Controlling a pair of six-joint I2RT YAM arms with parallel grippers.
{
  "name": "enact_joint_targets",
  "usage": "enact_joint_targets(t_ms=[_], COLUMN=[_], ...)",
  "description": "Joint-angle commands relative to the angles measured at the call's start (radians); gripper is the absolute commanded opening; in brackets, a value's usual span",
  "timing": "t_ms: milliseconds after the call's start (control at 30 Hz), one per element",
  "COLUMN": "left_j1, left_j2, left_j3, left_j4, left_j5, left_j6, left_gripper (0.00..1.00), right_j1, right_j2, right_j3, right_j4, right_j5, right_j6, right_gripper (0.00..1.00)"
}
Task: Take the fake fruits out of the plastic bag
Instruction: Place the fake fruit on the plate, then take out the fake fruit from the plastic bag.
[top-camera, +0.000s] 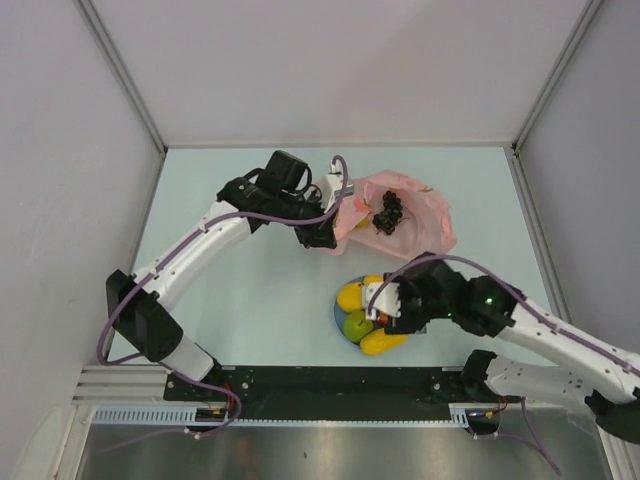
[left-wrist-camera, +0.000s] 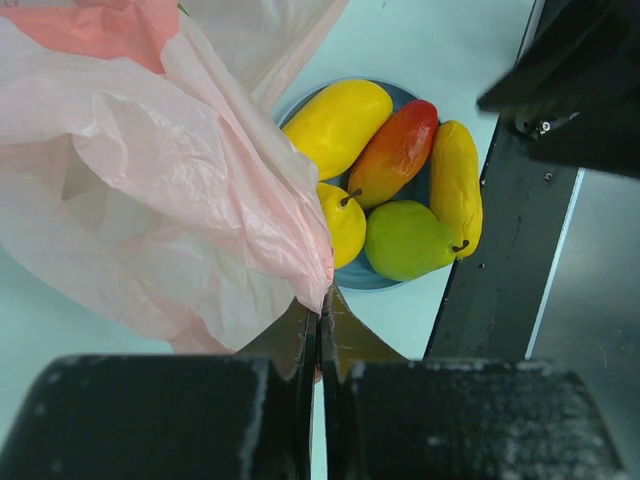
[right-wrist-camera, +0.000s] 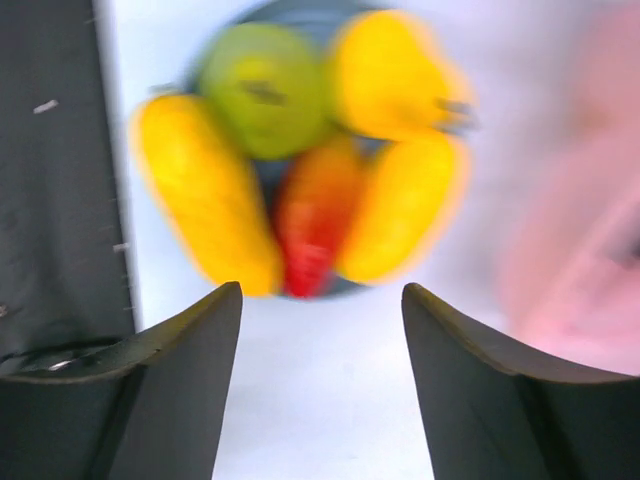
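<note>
The left hand (left-wrist-camera: 320, 322) is pressed together, pinching a bottom fold of the pink plastic bag (left-wrist-camera: 150, 180), which bunches up just beyond its fingertips and rests on the pale table (top-camera: 250, 290). In the top view a dark grape bunch (top-camera: 388, 213) lies in the bag, just past that hand. The right hand (right-wrist-camera: 320, 325) is spread with nothing between its fingers, hovering over the right side of the blue plate (left-wrist-camera: 375, 282), which sits beside the bag. On the plate, touching one another, lie a yellow mango (left-wrist-camera: 335, 125), a red-orange mango (left-wrist-camera: 397, 150), a long yellow fruit (left-wrist-camera: 455, 180), a green pear (left-wrist-camera: 405, 240) and a small yellow pear (left-wrist-camera: 342, 225).
</note>
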Motion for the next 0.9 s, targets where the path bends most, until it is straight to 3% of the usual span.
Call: enact_joint_targets(t_ms=[0,100,233,267,367,467,633,867], left_j1=[-0.007,-0.007,-0.007,-0.007,-0.007,-0.007,0.007,0.071], left_j2=[0.005,0.004,-0.018,-0.024,-0.053,-0.091,-0.136,-0.153], left_j3=[0.045,0.048,0.053,0.051,0.039,0.014,0.008,-0.045], left_j4=[0.006,0.003,-0.018,-0.035,-0.063,-0.084,-0.100,-0.045], left_j5=[0.026,0.031,0.014,0.009,0.002,-0.003,-0.080,-0.181], left_j6=[0.008,-0.006,-0.008,-0.005,0.009,0.038,0.063,0.014], left_gripper=[0.03,0.02,0.00,0.00,0.00,0.00,0.00,0.00], right_j1=[-0.183,-0.293,-0.396,-0.406,-0.421,-0.438,-0.463,-0.501], right_j2=[-0.078,-0.040,0.127,0.155,0.268,0.403,0.600,0.595], right_j3=[0.096,0.109,0.174,0.182,0.197,0.198,0.194,0.119], right_j4=[0.018,0.120,0.277,0.314,0.513,0.645,0.718,0.685], right_j5=[0.024,0.004,-0.013,-0.002,0.038,0.053,0.004,-0.086], right_j6=[0.002,0.083,0.220,0.247,0.309,0.335,0.370,0.439], right_gripper=[0.73,0.67,0.53,0.45,0.37,0.35,0.32,0.38])
